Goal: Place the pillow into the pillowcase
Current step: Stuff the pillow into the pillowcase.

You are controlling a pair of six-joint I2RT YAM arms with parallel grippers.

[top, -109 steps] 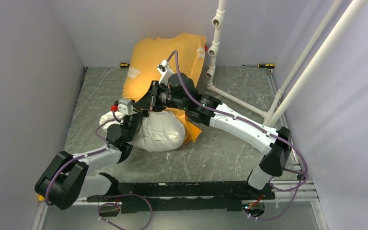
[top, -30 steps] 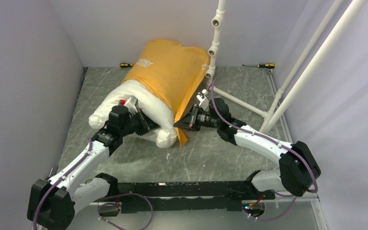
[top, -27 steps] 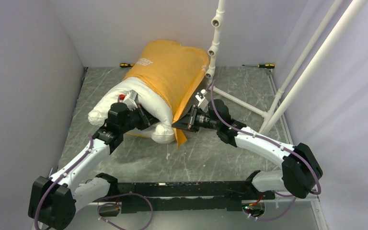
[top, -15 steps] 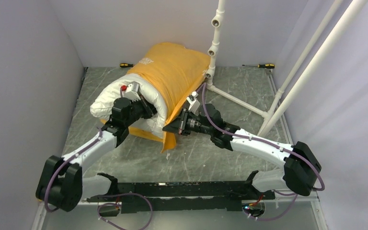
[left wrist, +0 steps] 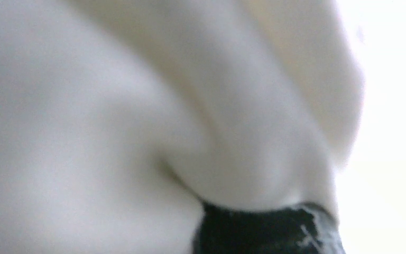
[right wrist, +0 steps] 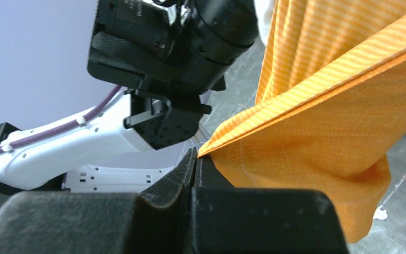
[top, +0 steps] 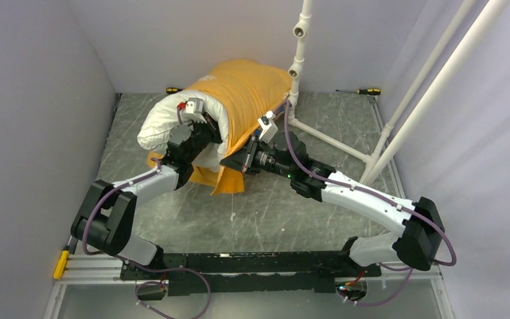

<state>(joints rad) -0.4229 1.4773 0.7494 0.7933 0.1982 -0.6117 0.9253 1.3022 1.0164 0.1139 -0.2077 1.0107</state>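
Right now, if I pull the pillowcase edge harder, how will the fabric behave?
Probably floppy: the pillowcase hangs in folds from the shut right gripper. Likely thin and light, pulling taut without holding shape. It may drag on the plump pillow inside.

pillow (top: pixel 161 121): white, near end bare | pillowcase (top: pixel 247 90): orange, over far end

The pillow (top: pixel 163 123) lies partly in the pillowcase (top: pixel 247 90), its left end outside, on the table (top: pixel 272 212).

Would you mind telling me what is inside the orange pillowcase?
The white pillow is partly inside the pillowcase, one end sticking out. How deep it reaches is covered by fabric.
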